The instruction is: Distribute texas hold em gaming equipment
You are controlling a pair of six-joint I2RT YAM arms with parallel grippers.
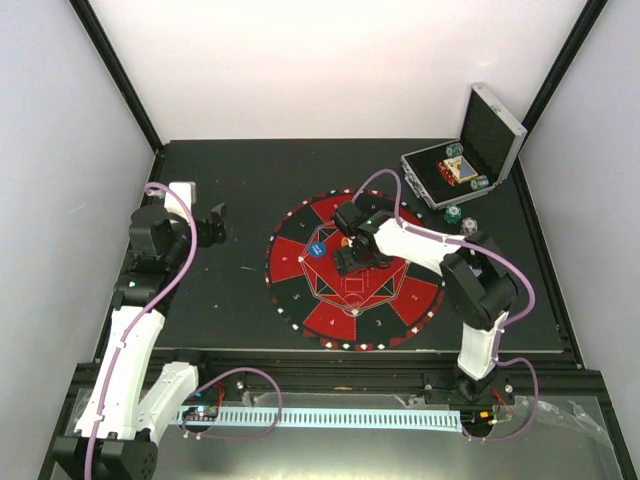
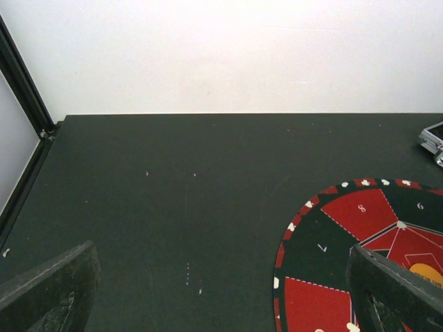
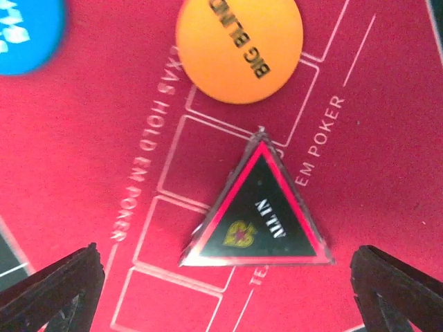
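My right gripper (image 1: pixel 352 262) hangs low over the middle of the red-and-black mat (image 1: pixel 300 300). In the right wrist view it (image 3: pixel 221 294) is open. A black triangle marker with a red border (image 3: pixel 259 211) lies flat on the mat between the fingers (image 3: pixel 52 290), touching neither. An orange "BIG BLIND" disc (image 3: pixel 239 48) lies just beyond it and a blue disc (image 3: pixel 28 31) at the upper left. The blue disc (image 1: pixel 316 249) also shows in the top view. My left gripper (image 1: pixel 210 225) is open and empty over bare table left of the mat.
The silver case (image 1: pixel 465 165) stands open at the back right with chips and cards inside. A teal chip (image 1: pixel 453 214) and a white-grey chip (image 1: pixel 468 226) lie on the table in front of it. The mat's left edge (image 2: pixel 325 235) shows in the left wrist view.
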